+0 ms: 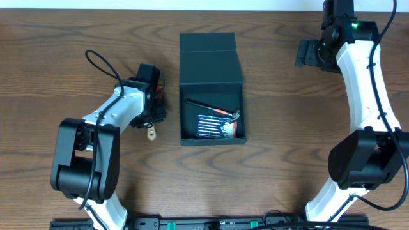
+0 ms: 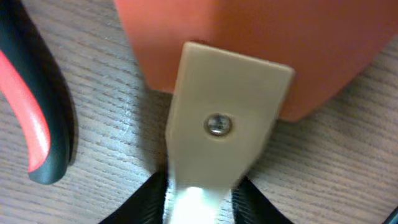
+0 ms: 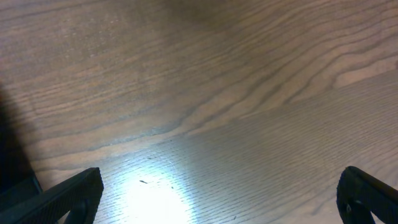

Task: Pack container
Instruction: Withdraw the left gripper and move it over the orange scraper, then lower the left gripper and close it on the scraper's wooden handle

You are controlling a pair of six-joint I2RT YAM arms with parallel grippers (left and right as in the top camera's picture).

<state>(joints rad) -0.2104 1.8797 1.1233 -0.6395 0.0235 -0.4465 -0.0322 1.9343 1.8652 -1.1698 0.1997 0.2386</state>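
Note:
The dark teal container [image 1: 211, 70] stands open mid-table, its flap lid [image 1: 208, 43] folded back at the far end. Inside lie a black-and-red hammer [image 1: 212, 108] and a blue-and-white striped pack [image 1: 214, 126]. Left of it, my left gripper [image 1: 153, 118] is down on the table. In the left wrist view its black fingers [image 2: 146, 199] are closing around a beige handle [image 2: 217, 124] joined to an orange body [image 2: 261, 43]; the left gripper [image 2: 200, 190] is not yet shut on it. My right gripper [image 1: 313, 54] hovers open over bare wood at the back right, its fingertips [image 3: 68, 196] far apart.
A red-and-black curved tool handle [image 2: 37, 124] lies on the table just left of the beige-handled tool. The beige end [image 1: 152, 133] sticks out from under the left gripper toward the front. Wood-grain table [image 3: 217, 93] fills the right wrist view.

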